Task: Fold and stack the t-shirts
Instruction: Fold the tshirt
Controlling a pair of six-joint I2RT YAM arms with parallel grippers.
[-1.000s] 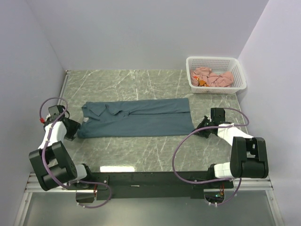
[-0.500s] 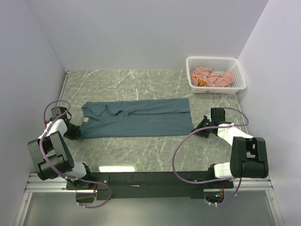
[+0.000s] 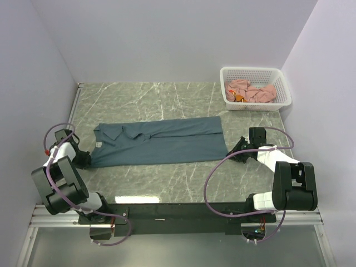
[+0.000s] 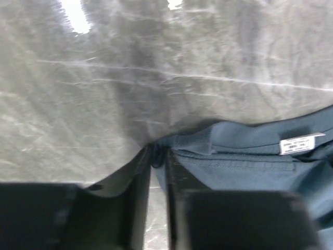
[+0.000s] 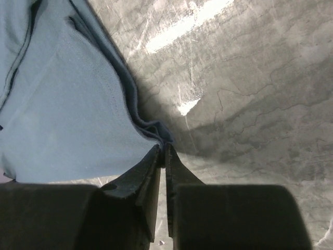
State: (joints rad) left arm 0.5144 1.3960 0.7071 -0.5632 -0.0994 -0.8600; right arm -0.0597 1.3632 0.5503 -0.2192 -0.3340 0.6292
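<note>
Left gripper (image 4: 157, 152) is clamped on the dark slate-blue t-shirt (image 3: 158, 142) at its collar-end corner, centre-left of the top view. Right gripper (image 5: 164, 148): jaws nearly together at the hem corner, centre-right; can't tell if it grips. Shirt lies flat mid-frame between them, long axis left-right, collar left, hem right.

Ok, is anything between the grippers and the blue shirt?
Nothing visible stands in the way. The left gripper is pinched on the collar end of the blue shirt, and the right gripper has its tips right at the hem corner, though a hold there can't be confirmed.
</note>
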